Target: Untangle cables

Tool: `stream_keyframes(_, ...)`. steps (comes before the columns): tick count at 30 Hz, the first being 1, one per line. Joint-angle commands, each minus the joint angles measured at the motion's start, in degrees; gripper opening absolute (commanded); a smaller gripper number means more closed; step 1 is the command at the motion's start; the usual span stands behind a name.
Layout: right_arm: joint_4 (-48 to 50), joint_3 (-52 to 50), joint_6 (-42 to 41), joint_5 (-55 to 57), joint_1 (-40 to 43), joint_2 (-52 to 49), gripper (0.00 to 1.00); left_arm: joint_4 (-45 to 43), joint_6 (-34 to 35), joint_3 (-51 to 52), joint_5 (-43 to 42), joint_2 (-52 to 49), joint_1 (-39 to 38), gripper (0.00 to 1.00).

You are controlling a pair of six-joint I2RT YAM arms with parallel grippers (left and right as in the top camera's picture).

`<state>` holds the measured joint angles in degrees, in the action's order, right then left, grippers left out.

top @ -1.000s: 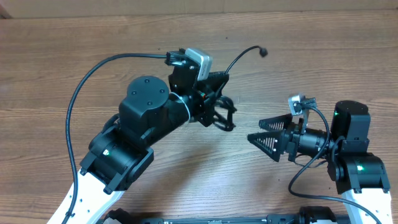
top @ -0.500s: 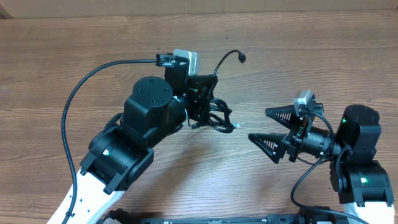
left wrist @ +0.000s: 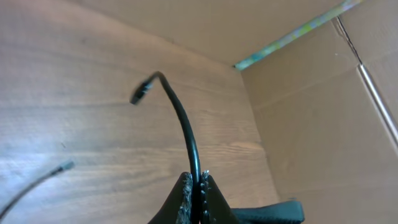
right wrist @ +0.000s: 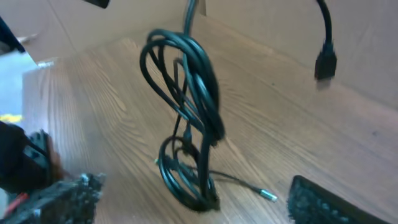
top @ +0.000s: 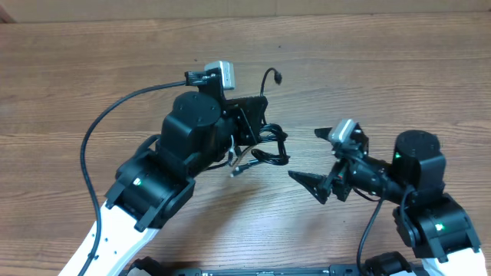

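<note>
Wood tabletop [top: 399, 69], looped tangled black cables [right wrist: 205, 93]

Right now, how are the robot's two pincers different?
The left pincer is shut; the right pincer is wide open. The left pincer grips a black cable; the right pincer holds nothing. Both are black two-finger pincers near the tangled cables.

- Your overhead view is bright, even and sharp; the brown wood-grain table [top: 383, 77] carries only faint, soft shadows.
- Your right wrist view is motion-blurred: the thin black cables [right wrist: 208, 106] smear.
- Your left wrist view is evenly lit.
</note>
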<state>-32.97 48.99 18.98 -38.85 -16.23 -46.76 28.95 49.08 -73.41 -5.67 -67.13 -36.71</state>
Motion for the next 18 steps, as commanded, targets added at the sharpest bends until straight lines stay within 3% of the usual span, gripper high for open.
stream_keyframes(1, 1.8, 1.7, 3.7, 3.5, -1.5, -2.0, 0.88, -0.5, 5.4, -0.6, -4.5, -1.3, 0.2, 0.04)
stream_keyframes(2, 2.8, 1.7, 3.7, 3.5, -1.5, -2.9, 0.82, -0.4, 5.4, -0.6, -5.4, -1.7, 0.2, 0.04)
stream_keyframes(10, 6.4, 1.7, 3.6, 5.8, -1.5, -7.2, 0.68, -0.4, 5.4, -0.6, -9.6, -2.9, 0.1, 0.04)
stream_keyframes(15, 7.2, 1.7, 3.6, 5.6, -1.5, -8.6, 0.32, -0.4, 5.4, -0.6, -9.6, -2.9, 0.0, 0.04)
stream_keyframes(18, 7.2, 1.7, 3.6, 4.0, -1.5, -8.6, 0.21, -0.4, 5.4, -0.6, -9.3, -2.9, 0.0, 0.04)
